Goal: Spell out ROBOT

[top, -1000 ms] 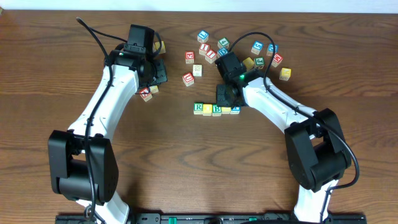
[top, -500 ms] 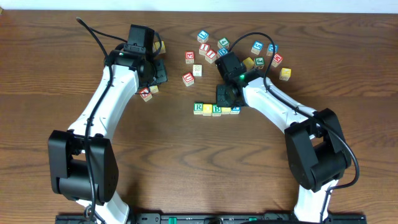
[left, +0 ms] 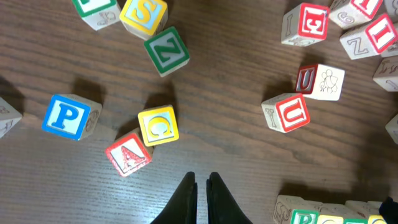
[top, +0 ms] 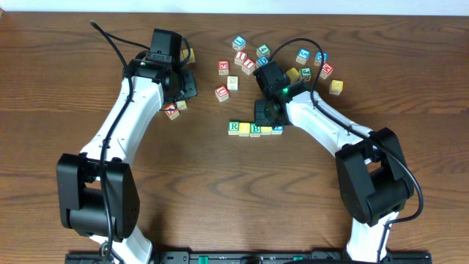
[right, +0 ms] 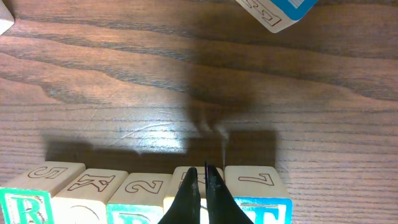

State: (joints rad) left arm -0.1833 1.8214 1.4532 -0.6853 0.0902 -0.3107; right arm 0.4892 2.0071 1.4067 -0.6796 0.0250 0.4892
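The right jaws are shut and grip nothing. Their tips hang over the seam between the fourth cube (right: pixel 174 183) and the T (right: pixel 255 186); whether they touch the wood I cannot tell. Beneath them the row (top: pixel 255 129) lies mid-desk: R (right: pixel 22 202), a yellow-topped cube (top: pixel 244 129), B (right: pixel 137 199), the fourth, then T, side by side and touching. The left jaws are shut too and empty, over bare desk (left: pixel 249 168) just short of the C (left: pixel 158 125) and A (left: pixel 128 154). Over the last second nothing has shifted: arms and cubes sit as before. I judge the word finished, with only straightening or withdrawal left. No container is in view; the spare cubes (top: pixel 239 42) lie loose on the desk.
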